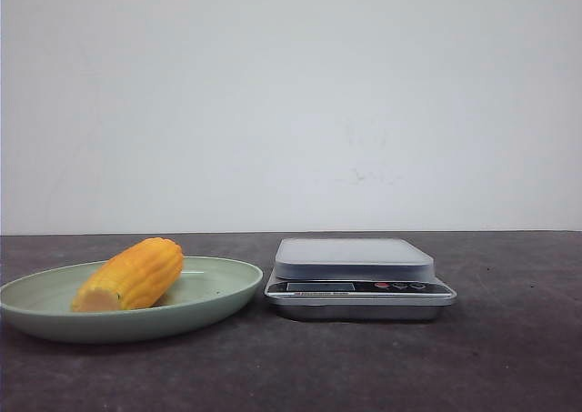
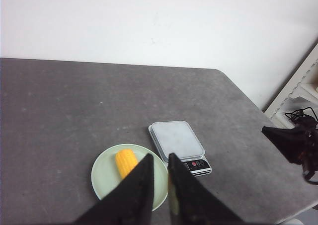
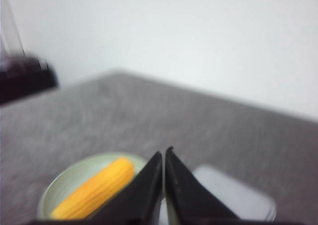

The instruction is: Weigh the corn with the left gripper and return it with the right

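Note:
The corn (image 1: 132, 274), a stubby yellow-orange cob, lies on a pale green plate (image 1: 218, 289) left of a silver kitchen scale (image 1: 355, 259) whose platform is bare. Neither gripper shows in the front view. In the left wrist view my left gripper (image 2: 160, 155) hangs high above the plate (image 2: 104, 178) and corn (image 2: 125, 161), empty, its jaws a narrow gap apart. In the right wrist view my right gripper (image 3: 163, 151) is shut and empty, well above the corn (image 3: 94, 187) and the scale (image 3: 233, 197).
The dark grey table ends at a white wall behind. In the left wrist view the scale (image 2: 176, 138) sits beside the plate, my right arm (image 2: 293, 143) shows past the table's right edge, and white shelving (image 2: 303, 91) with cables stands there.

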`<state>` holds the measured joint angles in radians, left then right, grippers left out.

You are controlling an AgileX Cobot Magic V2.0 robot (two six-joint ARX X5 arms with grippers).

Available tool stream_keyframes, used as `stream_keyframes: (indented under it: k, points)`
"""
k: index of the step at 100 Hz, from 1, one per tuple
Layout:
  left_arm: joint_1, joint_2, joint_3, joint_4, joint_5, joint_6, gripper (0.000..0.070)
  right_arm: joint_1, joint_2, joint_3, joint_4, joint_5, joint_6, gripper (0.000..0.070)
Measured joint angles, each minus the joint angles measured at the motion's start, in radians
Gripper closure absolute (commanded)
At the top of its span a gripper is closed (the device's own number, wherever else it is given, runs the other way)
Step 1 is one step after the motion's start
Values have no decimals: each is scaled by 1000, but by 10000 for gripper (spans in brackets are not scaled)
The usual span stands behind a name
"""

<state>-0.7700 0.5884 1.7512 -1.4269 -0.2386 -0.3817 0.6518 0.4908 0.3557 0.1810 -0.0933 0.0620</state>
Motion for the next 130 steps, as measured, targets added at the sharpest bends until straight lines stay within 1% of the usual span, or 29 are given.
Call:
stream_keyframes:
  k: [4,9,23,32,38,44,51,56,66,78,130]
  points:
    - [0,0,0,0,0,0,684,-59,-48,-62,48,-38,-12,700]
    - [0,0,0,0,0,0,684,-130,-113,-114,37,-65,-23,700]
    - [0,0,0,0,0,0,684,-330,-314,-190,-127,-68,-32,700]
    - [0,0,0,0,0,0,684,-445,-437,-241,-193,-65,-20,700]
    - [0,0,0,0,0,0,684,-502,-489,-282,-190,-65,-2,700]
    - [0,0,0,0,1,0,684,-542,-486,-309,-169,-69,16,700]
    - [0,0,0,0,0,0,684,-578,-484,-336,-167,-103,28,700]
    - [0,0,0,0,0,0,684,-603,-485,-342,-195,-122,33,700]
    - [0,0,0,0,0,0,684,-638,-486,-342,-254,-136,37,700]
    - [0,0,0,0,0,0,684,-645,-486,-341,-339,-136,42,700]
    - [0,0,0,0,0,0,684,-640,-486,-341,-340,-140,43,700]
